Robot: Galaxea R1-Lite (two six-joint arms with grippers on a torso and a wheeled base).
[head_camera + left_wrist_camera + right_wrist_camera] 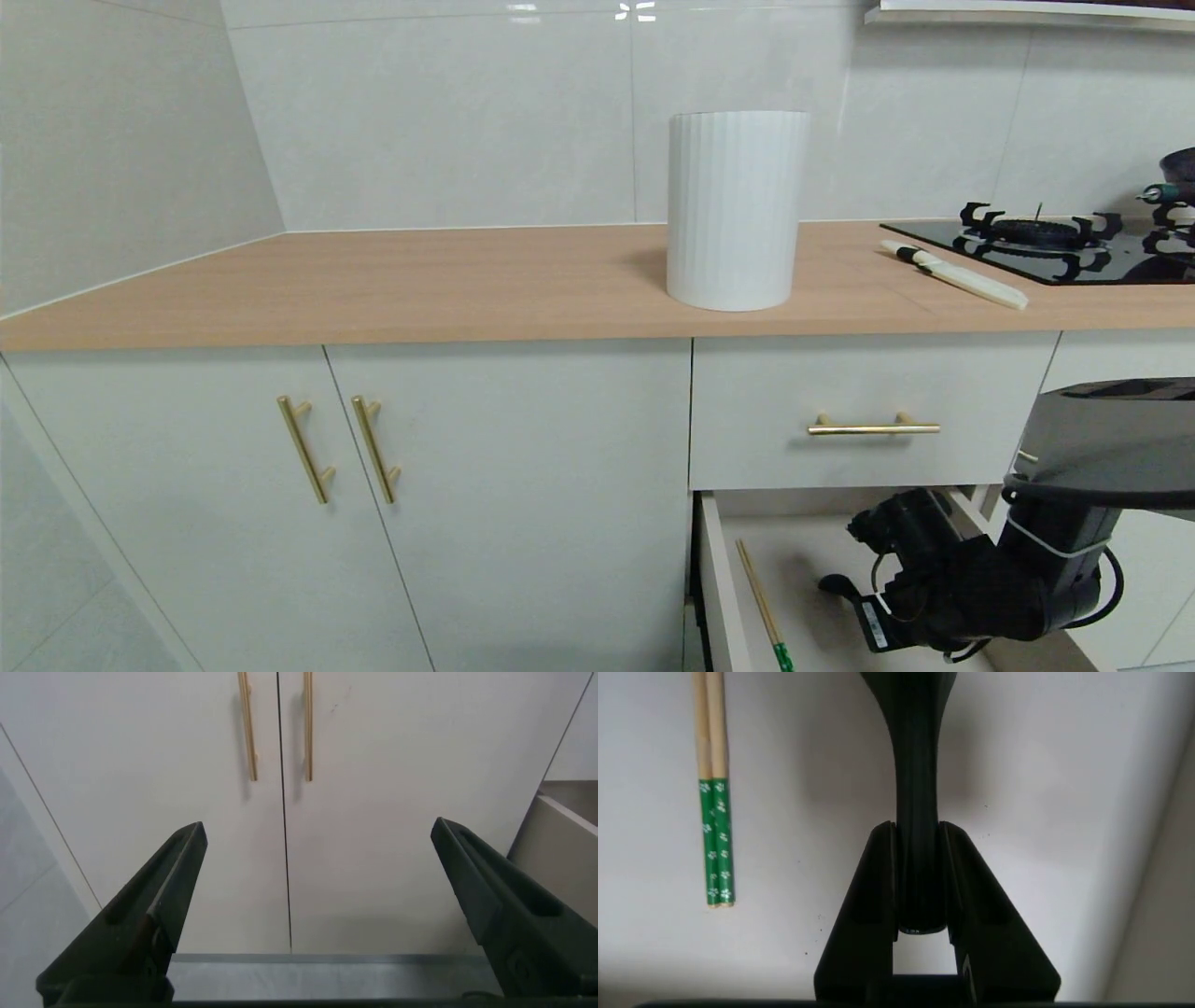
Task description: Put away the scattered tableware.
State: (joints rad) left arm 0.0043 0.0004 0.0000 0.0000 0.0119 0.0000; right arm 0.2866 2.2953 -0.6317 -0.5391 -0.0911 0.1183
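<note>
Right fingers: we're seeing them [876, 882] clamping both sides of a thin black handle.
Right gripper [918, 849]: it's hanging down inside the open drawer [721, 569], below the shut drawer with the gold handle.
Utensil [915, 756]: black, held by its handle, and we're spotting its rounded end [834, 585] over the drawer floor. We can't tell if it's touching.
Chopsticks [761, 597]: a green-tipped pair lying together on the drawer floor, near the drawer's left wall and apart from the utensil.
Left fingers [159, 896]: they're sitting wide apart with nothing between them.
Left gripper [318, 829]: it's facing the two cabinet doors [280, 859].
Counter [420, 280]: it's carrying a white ribbed canister [737, 210], a knife [952, 273] to its right, then the stove [1041, 238].
</note>
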